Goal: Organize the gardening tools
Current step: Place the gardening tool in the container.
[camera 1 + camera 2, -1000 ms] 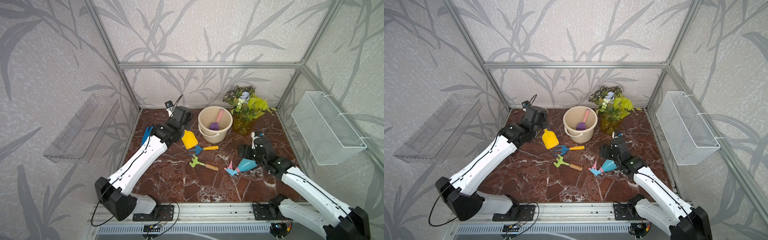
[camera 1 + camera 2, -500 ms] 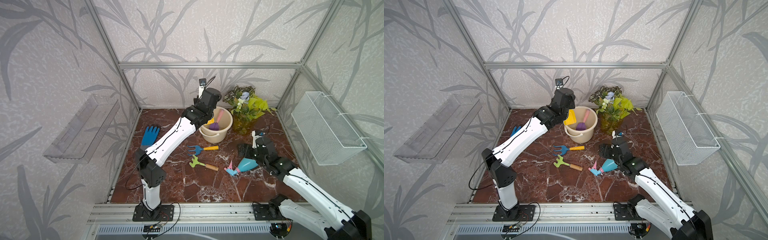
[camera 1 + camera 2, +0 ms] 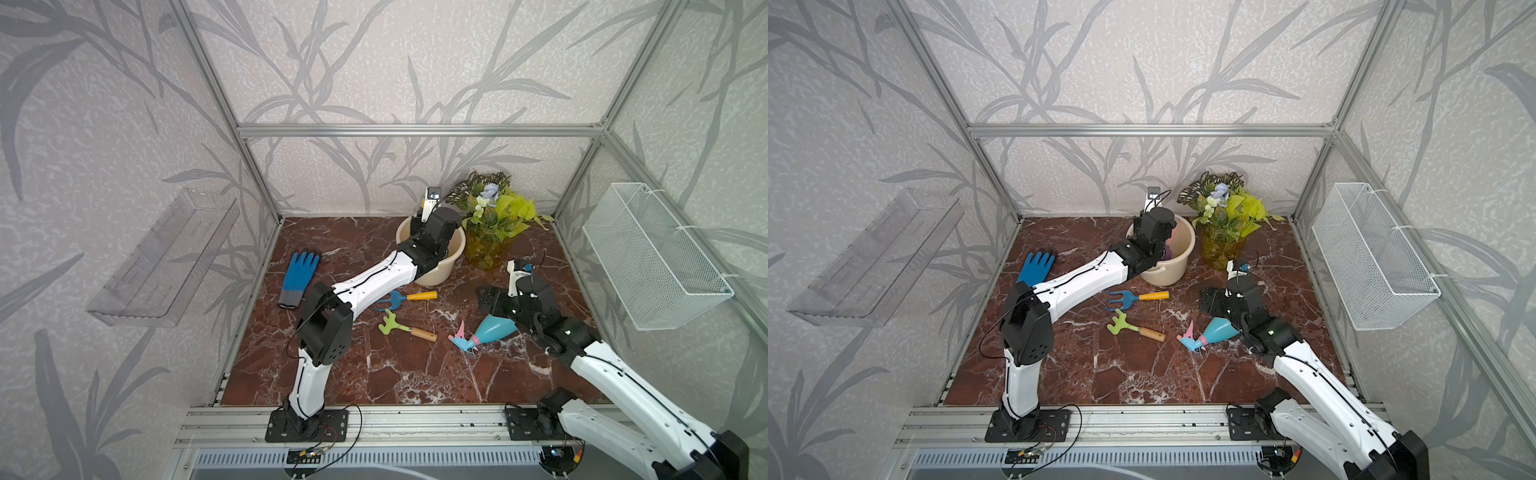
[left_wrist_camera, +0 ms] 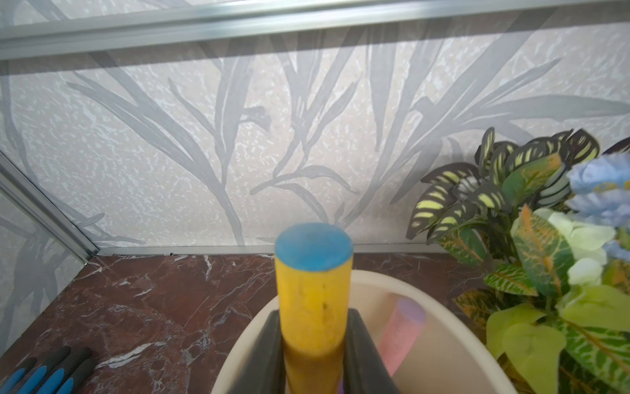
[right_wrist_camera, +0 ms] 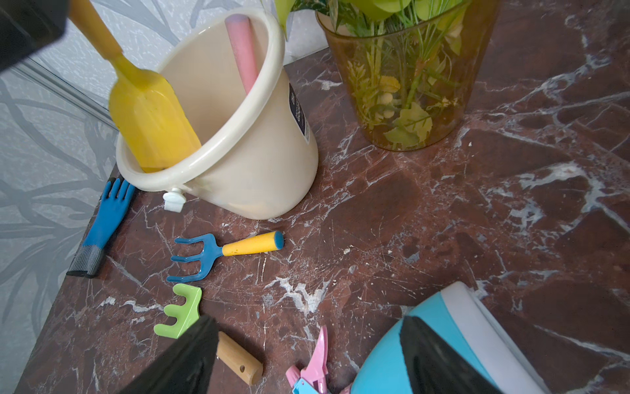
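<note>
One tool, the yellow shovel [image 5: 150,122], has just been carried from the tabletop [image 3: 374,374] into the bucket [image 5: 259,163], gripped by the left pincer [image 4: 313,317] and judged ready for release, while the right pincer [image 5: 306,320] is held open at the spray bottle [image 3: 496,328].

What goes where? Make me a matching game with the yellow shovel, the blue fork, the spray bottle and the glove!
1 yellow shovel
2 blue fork
3 spray bottle
4 glove

A on its side at the right gripper
B lying flat, apart from the tools
C blade in the bucket, held by the left gripper
D between the bucket and the green rake

Pairs: 1-C, 2-D, 3-A, 4-B
</note>
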Action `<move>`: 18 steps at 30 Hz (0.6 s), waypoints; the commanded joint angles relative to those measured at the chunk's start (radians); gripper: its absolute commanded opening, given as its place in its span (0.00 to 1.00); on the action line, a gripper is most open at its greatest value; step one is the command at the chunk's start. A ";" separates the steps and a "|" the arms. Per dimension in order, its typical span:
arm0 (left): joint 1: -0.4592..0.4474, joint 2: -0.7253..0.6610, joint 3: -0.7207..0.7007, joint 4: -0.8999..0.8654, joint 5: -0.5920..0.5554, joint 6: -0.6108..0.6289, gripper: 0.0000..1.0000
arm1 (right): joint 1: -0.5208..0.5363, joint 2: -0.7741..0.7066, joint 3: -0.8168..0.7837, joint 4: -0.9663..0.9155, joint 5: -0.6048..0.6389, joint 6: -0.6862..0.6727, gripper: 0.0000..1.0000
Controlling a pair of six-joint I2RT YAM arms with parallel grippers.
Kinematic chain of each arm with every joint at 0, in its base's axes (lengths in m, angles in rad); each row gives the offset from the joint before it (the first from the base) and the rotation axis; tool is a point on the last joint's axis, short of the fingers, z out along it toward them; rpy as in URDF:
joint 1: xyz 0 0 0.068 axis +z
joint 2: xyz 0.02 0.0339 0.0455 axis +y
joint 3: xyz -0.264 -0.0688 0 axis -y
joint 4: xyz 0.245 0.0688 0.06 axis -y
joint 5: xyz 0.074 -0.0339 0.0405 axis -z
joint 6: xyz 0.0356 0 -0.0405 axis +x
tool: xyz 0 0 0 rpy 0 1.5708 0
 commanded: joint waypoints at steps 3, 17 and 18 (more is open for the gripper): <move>0.002 0.000 -0.055 0.143 -0.030 -0.014 0.03 | 0.003 -0.019 -0.014 -0.030 0.030 -0.018 0.88; 0.003 0.059 -0.082 0.109 -0.026 -0.059 0.20 | 0.004 -0.038 -0.014 -0.042 0.040 -0.017 0.88; 0.002 0.061 -0.082 0.106 -0.025 -0.058 0.21 | 0.004 -0.039 -0.014 -0.043 0.040 -0.016 0.88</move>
